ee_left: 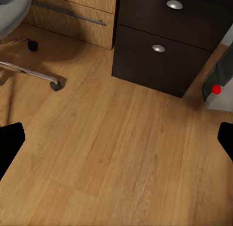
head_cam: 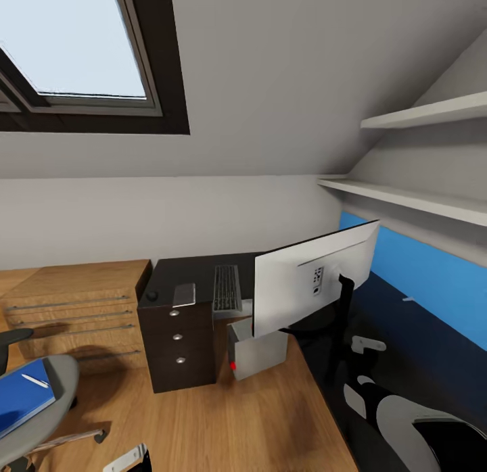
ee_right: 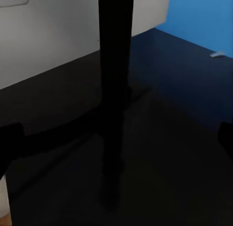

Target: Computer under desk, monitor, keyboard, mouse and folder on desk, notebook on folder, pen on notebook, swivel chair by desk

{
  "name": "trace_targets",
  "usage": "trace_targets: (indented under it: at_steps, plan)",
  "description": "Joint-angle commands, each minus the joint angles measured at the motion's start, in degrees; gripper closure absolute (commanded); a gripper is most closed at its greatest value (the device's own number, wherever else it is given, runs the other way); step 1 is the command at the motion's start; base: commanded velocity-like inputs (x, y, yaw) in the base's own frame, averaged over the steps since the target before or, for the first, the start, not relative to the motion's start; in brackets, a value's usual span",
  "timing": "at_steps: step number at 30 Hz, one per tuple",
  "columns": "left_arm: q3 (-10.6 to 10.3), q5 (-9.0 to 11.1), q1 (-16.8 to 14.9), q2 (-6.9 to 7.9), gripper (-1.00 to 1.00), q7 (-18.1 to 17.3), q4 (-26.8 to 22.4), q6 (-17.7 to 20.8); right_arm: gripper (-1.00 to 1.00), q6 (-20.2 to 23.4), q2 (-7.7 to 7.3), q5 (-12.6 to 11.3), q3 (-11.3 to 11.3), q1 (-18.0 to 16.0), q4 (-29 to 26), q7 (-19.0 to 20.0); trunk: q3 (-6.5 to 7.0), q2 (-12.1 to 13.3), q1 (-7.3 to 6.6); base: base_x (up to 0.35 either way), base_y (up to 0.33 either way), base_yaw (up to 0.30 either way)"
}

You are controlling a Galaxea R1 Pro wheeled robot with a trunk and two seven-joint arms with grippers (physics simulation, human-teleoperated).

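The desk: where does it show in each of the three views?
Head view: desk at centre, monitor stand on it, computer beneath.
Left wrist view: its drawer unit, beside the computer.
Right wrist view: its glossy top under the monitor stand.
Shared landmarks: computer, monitor stand.

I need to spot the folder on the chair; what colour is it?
Bright blue; the folder lies on the swivel chair seat, clearest in the head view.

Daylight comes in through the skylight, room's evenly bright, soft shadows, but the glossy black tabletop renders really dark and murky.
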Motion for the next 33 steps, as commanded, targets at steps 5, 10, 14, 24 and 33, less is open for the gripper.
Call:
trace_targets:
  at_steps: [5, 10, 14, 24, 33]
  plan:
    - [-0.31, 0.68, -0.08, 0.12, -1.00, 0.35, 0.05, -0.33, -1.00, -0.29, -0.15, -0.52, 0.29, -0.08, 0.10, 0.20, -0.10, -0.08, 0.01, 0.000, 0.000, -0.001]
    - [0.63, 0.74, -0.08, 0.98, -1.00, 0.26, -8.26, 10.08, -1.00, 1.31, -0.51, -0.51, 0.41, -0.12, -1.10, 0.27, -0.10, -0.08, 0.01, 0.000, 0.000, 0.000]
    - [6.87, 0.99, -0.08, 2.02, -1.00, 0.26, -21.45, 27.04, -1.00, 8.95, -1.31, -0.61, 0.39, -0.22, -7.71, 0.07, -0.10, -0.08, 0.01, 0.000, 0.000, 0.000]
    - [13.75, 1.58, -0.08, 2.16, -1.00, 0.17, -43.64, 44.25, -1.00, 25.80, -3.14, -1.08, -0.53, -1.10, -14.96, -0.20, -0.10, -0.08, 0.01, 0.000, 0.000, 0.000]
    - [14.64, 1.57, -0.08, 2.31, -1.00, 0.14, -43.79, 44.34, -1.00, 26.07, -3.06, -0.76, -0.62, -1.13, -12.19, 0.21, -0.10, -0.08, 0.01, 0.143, 0.000, 0.000]
